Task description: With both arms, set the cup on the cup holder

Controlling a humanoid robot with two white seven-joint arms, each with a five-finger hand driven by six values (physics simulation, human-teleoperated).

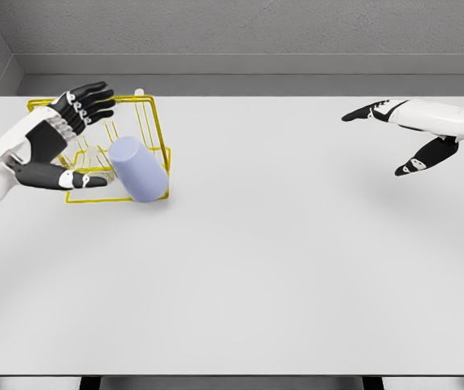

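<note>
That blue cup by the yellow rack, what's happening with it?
A white two-armed robot is working at a table. The cup lies tilted against the front of the yellow wire rack, partly in it. The left hand is right beside it, fingers spread, with thumb below and fingers above the rack; it doesn't appear to be gripping the cup. The right hand hovers open far off on the other side, holding nothing.

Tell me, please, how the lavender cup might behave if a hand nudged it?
The lavender cup looks like a smooth cylinder lying tilted against the yellow wire rack, so it may roll or slide off. Its plain surface may be slippery. It looks rigid.
</note>
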